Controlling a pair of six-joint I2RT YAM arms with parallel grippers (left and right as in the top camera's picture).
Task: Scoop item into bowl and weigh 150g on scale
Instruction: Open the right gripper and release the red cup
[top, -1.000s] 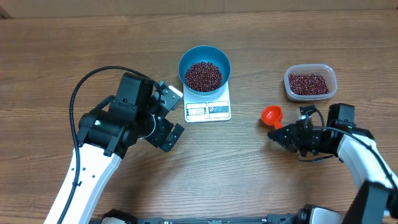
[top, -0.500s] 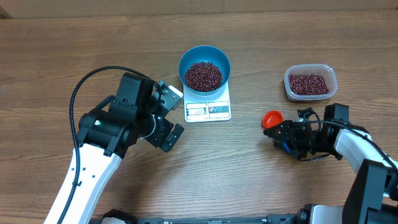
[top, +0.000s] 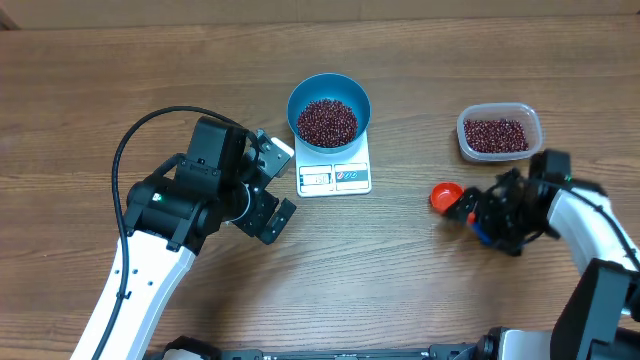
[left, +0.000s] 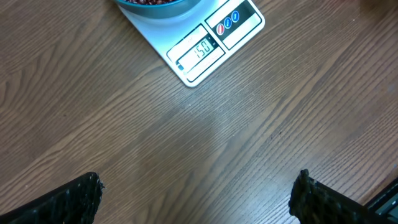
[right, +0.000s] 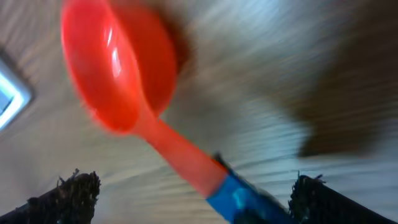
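Note:
The blue bowl (top: 329, 92) stands on the white scale (top: 336, 177) and holds a heap of dark red-brown beans (top: 326, 122). In the left wrist view the scale (left: 214, 38) shows 150 on its display, with the bowl's rim (left: 155, 3) at the top edge. My left gripper (top: 283, 181) is open just left of the scale, with only bare wood between its jaws (left: 196, 199). A red scoop (top: 446, 196) with a blue handle end lies to the right of the scale. My right gripper (top: 474, 214) stands open around that handle (right: 239, 196), its fingers apart from it.
A clear plastic tub (top: 499, 133) with more beans sits at the back right, just beyond the right arm. The left arm's black cable (top: 150, 125) arcs over the table's left side. The rest is bare wooden tabletop.
My right gripper has gone from shut on the scoop's handle to open, and the scoop has shifted right and slightly nearer. The right arm drew back to the right. The left arm has not moved.

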